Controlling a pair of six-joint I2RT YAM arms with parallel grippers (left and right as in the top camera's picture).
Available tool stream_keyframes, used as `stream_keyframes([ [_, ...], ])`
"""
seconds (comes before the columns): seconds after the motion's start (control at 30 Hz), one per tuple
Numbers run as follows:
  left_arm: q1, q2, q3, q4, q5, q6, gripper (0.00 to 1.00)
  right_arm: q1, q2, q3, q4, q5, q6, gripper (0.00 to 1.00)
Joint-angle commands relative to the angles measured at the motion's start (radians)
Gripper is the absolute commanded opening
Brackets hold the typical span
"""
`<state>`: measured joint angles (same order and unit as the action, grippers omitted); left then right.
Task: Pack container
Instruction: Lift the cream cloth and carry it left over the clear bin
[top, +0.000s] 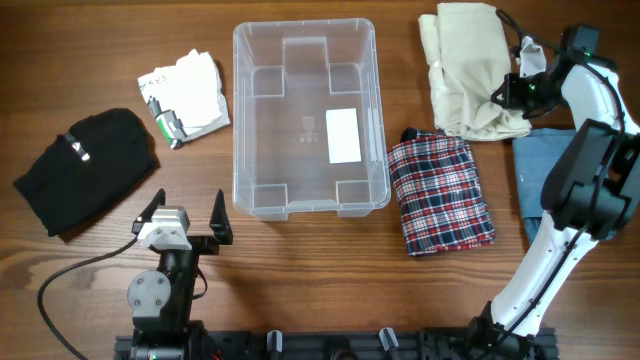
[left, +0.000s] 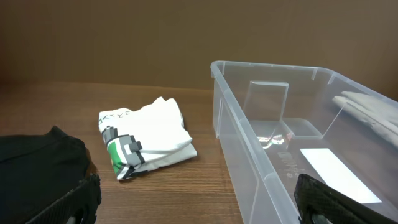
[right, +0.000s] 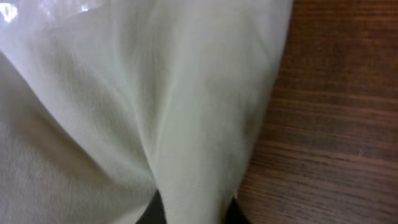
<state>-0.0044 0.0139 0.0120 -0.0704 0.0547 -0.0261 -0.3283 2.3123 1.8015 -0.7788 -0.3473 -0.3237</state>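
The container (top: 300, 150), a clear rigid plastic bin with a rounded rim and a white label on its floor, sits at centre frame with bare wood around all four sides. At lower left the left gripper (top: 188, 202) hovers with jaws spread wide, open table (top: 320, 290) to its right. At upper right the right gripper (top: 506, 92) pinches the soft cream cloth (top: 465, 60). A folded plaid cloth (top: 438, 195) lies just beside the bin's right wall. A black garment (top: 90, 165) and a white printed shirt (top: 190, 90) lie at left.
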Motion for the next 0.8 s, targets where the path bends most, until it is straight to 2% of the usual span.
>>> stream_keyframes([
  [0.0,-0.005,-0.007,-0.006,-0.001,0.015,0.019,1.0,-0.002,0.031,-0.004,-0.002,0.052,0.043,0.04],
  [0.1,-0.005,-0.007,-0.006,-0.001,0.015,0.019,1.0,-0.002,0.024,0.015,-0.003,0.028,0.117,0.04],
  [0.27,-0.005,-0.007,-0.006,-0.001,0.015,0.019,1.0,-0.002,-0.032,0.033,-0.011,0.002,0.124,0.04],
  [0.4,-0.005,-0.007,-0.006,-0.001,0.015,0.019,1.0,-0.002,-0.127,0.033,-0.003,-0.04,0.125,0.04],
  [0.77,-0.005,-0.005,-0.006,-0.001,0.015,0.019,1.0,0.003,-0.365,0.033,0.005,-0.145,0.236,0.04],
])
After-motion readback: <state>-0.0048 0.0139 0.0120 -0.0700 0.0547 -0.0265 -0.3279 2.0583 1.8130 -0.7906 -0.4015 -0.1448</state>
